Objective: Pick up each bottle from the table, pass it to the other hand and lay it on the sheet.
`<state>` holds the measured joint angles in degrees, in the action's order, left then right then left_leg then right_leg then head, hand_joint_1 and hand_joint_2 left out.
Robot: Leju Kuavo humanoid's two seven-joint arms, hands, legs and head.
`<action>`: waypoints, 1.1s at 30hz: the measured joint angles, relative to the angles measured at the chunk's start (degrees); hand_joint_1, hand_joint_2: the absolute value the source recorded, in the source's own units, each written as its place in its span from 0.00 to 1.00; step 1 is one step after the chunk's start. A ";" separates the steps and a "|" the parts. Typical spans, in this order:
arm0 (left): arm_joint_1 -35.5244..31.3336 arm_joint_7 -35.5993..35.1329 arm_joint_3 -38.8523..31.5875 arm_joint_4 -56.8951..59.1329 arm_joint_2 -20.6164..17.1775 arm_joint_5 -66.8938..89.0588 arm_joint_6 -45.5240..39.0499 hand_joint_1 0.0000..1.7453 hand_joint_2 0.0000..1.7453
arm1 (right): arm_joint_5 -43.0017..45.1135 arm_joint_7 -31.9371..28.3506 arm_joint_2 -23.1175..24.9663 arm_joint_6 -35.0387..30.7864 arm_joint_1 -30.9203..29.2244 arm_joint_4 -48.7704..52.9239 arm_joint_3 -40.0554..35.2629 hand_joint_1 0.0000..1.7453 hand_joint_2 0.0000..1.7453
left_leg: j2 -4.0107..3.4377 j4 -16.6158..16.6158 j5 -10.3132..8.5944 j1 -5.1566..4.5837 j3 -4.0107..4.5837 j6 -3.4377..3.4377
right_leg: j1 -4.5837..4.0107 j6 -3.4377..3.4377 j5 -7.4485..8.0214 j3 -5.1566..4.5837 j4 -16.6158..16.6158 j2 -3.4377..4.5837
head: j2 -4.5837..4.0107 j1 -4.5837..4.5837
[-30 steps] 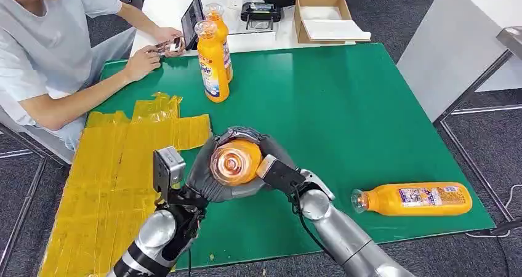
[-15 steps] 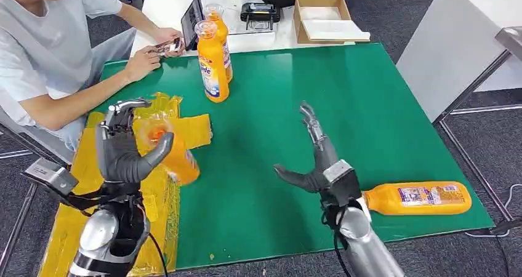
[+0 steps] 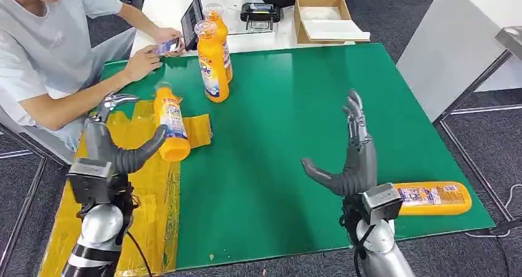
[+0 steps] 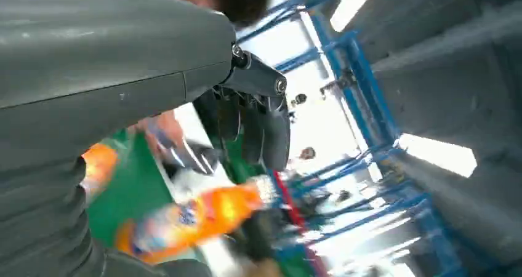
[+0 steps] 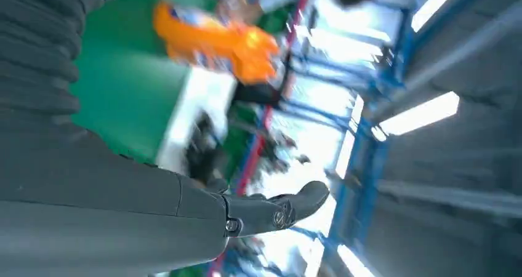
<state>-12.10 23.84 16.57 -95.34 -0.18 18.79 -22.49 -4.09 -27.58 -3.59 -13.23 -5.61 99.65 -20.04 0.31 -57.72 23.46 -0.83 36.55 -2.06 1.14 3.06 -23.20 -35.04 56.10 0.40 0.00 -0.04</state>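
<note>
Bottle lying on the yellow sheet has its long axis running from 12 to 6 o'clock in the head view, cap toward the person at 12 and flat base toward the robot at 6. It sits at the sheet's inner edge, just beside the green mat. The left hand is at about 8 o'clock of it, fingers spread and holding nothing; whether the thumb tip touches the bottle's base is hard to tell. The right hand stands upright over the mat, fingers straight and apart, holding nothing.

A second lying bottle is at 4 o'clock on the mat, long axis from 9 to 3, base toward 3; the right wrist hides its cap end. 2 upright bottles stand at 12 o'clock near the mat's far edge, one partly hidden behind the other. That makes 4 bottles in all: 2 lying, 2 standing.

The left wrist view is blurred; an orange bottle shows past the dark fingers, its label unreadable. The right wrist view is also smeared, with an orange bottle above green.

1 person sits at 10 o'clock, cut off by the frame, both hands on a phone. 1 cardboard box rests on the white table beyond.
</note>
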 measured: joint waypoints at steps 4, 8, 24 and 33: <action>-1.59 -3.23 0.52 3.73 -0.81 7.30 3.99 1.00 1.00 | -1.00 -0.44 -0.70 -1.55 0.90 3.44 1.85 0.00 1.00 | -0.04 0.00 0.00 -0.01 -0.03 0.00 | 0.01 0.00 0.01 0.01 -0.01 0.00 | 0.00 -0.02; -2.58 -4.32 1.99 8.08 -1.09 7.63 10.05 0.00 1.00 | -1.70 -0.92 -1.20 -2.16 1.26 5.50 3.80 0.00 1.00 | -0.07 0.00 0.00 -0.02 -0.03 0.00 | 0.02 0.01 0.02 0.03 -0.01 0.01 | 0.00 -0.02; -2.75 -4.85 2.86 10.73 -1.14 5.65 11.06 0.00 1.00 | -1.03 0.07 -2.23 -0.48 2.95 6.38 5.35 0.00 1.00 | -0.06 0.00 0.00 -0.01 -0.02 0.00 | 0.01 0.00 0.02 0.03 0.00 0.01 | 0.00 0.00; -2.63 -4.61 2.58 11.01 -1.13 3.50 10.84 0.00 1.00 | 0.86 0.99 -2.34 1.03 3.20 6.44 5.51 0.00 1.00 | -0.07 0.00 0.00 -0.02 -0.03 0.00 | 0.01 0.00 0.02 0.04 0.00 0.01 | 0.00 -0.02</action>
<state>-14.74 19.24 19.15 -84.32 -1.31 22.29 -11.65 -3.23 -26.60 -5.92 -12.19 -2.41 106.09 -14.53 0.24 -57.73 23.46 -0.85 36.52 -2.06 1.15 3.06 -23.17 -35.00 56.10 0.41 0.00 -0.07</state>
